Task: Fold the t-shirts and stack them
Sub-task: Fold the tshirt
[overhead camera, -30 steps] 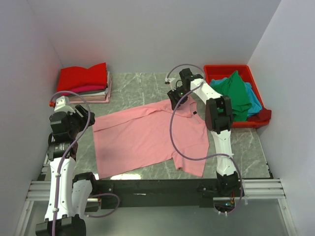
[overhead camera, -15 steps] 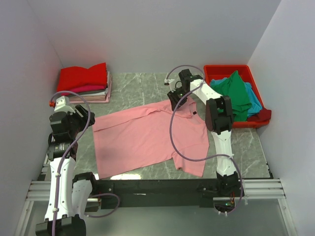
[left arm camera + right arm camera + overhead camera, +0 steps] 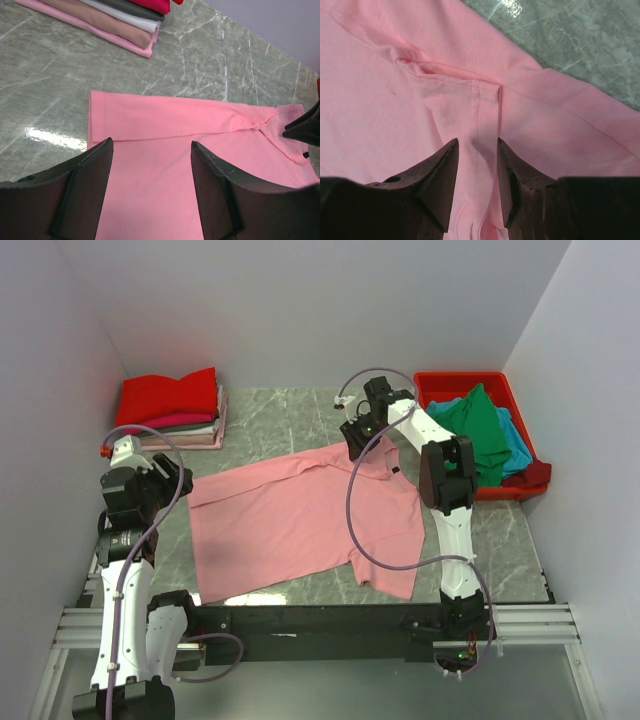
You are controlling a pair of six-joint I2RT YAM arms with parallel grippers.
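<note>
A light pink t-shirt [image 3: 300,520] lies spread flat on the marble table, with its dark neck label near the right arm. My right gripper [image 3: 357,443] is at the shirt's far edge by the collar. In the right wrist view its jaws [image 3: 477,142] stand a little apart, straddling a raised seam fold of the pink cloth [image 3: 395,115]. My left gripper [image 3: 172,480] hovers over the shirt's left end. In the left wrist view it [image 3: 151,145] is partly open and empty above the pink cloth [image 3: 200,130].
A stack of folded shirts [image 3: 175,410], red on top, sits at the back left; it also shows in the left wrist view [image 3: 115,25]. A red plastic bin [image 3: 440,380] at the back right holds green [image 3: 480,430], teal [image 3: 517,447] and maroon [image 3: 535,478] shirts.
The right gripper has closed slightly at the shirt's collar edge. The shirt and the left arm have not visibly moved.
</note>
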